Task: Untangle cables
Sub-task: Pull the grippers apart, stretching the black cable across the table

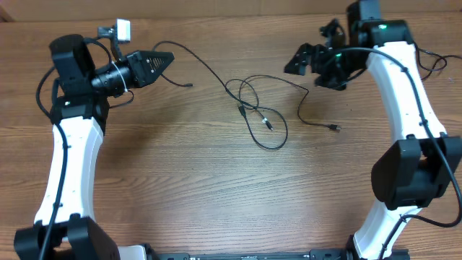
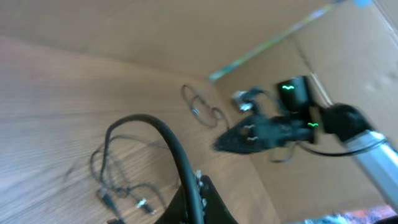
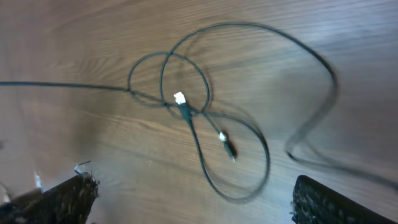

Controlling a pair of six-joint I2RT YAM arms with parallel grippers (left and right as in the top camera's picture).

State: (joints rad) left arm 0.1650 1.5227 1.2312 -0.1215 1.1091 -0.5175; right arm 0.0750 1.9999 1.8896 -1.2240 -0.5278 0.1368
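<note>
The wood table (image 1: 216, 188) is biggest. The right claw (image 3: 196, 202) is wide open, and the knot of cables (image 3: 193, 118) lies just in front of it. The left claw (image 1: 167, 58) looks pinched shut on one cable. The cables seem thin, light and floppy, so it is best to pinch near the small plugs (image 3: 227, 144).

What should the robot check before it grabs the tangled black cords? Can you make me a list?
1. Right gripper open: ok, jaws wide apart.
2. Right gripper empty: ok, nothing between the jaws.
3. Cables in sight: ok, lying on the table under the right gripper.
4. Cables untangled: not ok, the loops cross each other in the middle.
5. Left gripper holding a cable: cannot tell, its wrist view is blurred.
</note>
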